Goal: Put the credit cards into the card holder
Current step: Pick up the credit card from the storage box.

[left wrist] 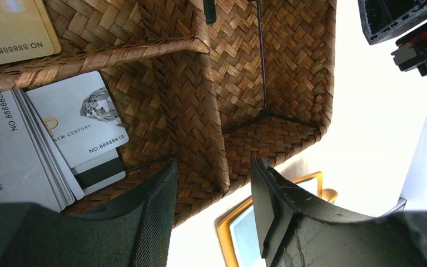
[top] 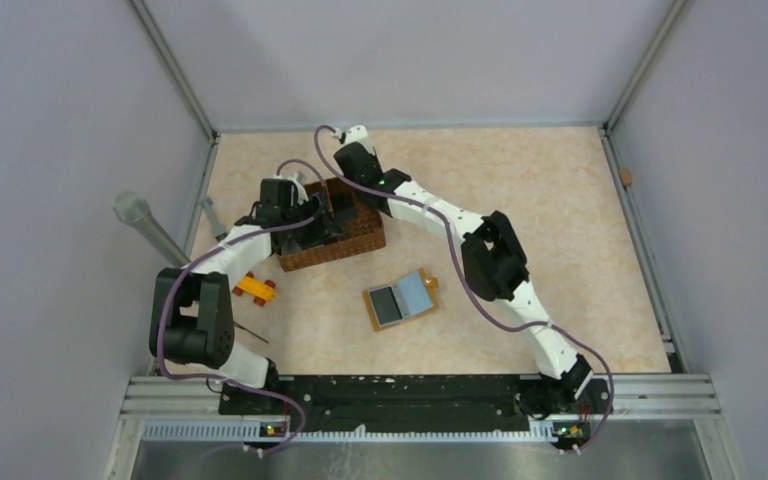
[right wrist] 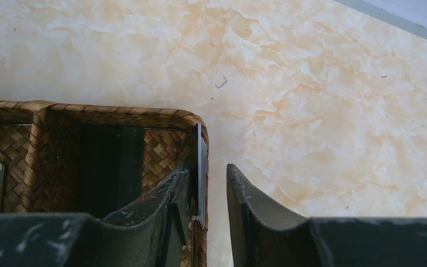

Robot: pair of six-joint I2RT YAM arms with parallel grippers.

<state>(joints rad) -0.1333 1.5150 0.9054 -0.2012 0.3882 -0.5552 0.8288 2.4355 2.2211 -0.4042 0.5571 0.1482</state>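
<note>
The card holder (top: 400,300) lies open on the table, orange rim and grey inside up; its corner (left wrist: 239,228) shows below my left gripper. Several grey credit cards (left wrist: 78,119) lie stacked in a compartment of the woven basket (left wrist: 289,67), and a pale gold card (left wrist: 11,28) lies in the compartment beside it. My left gripper (left wrist: 211,183) hovers open over the basket's near wall, holding nothing. My right gripper (right wrist: 208,168) straddles the basket's corner wall: a stack of cards on edge (right wrist: 201,161) rests against the finger inside, while the outer finger stands apart from the wall.
The brown basket (top: 360,240) sits at the back left with both grippers over it. An orange-and-red toy block (top: 255,288) lies left of the card holder. A grey pole (top: 145,225) leans at the left wall. Bare marble table (right wrist: 322,111) stretches right of the basket.
</note>
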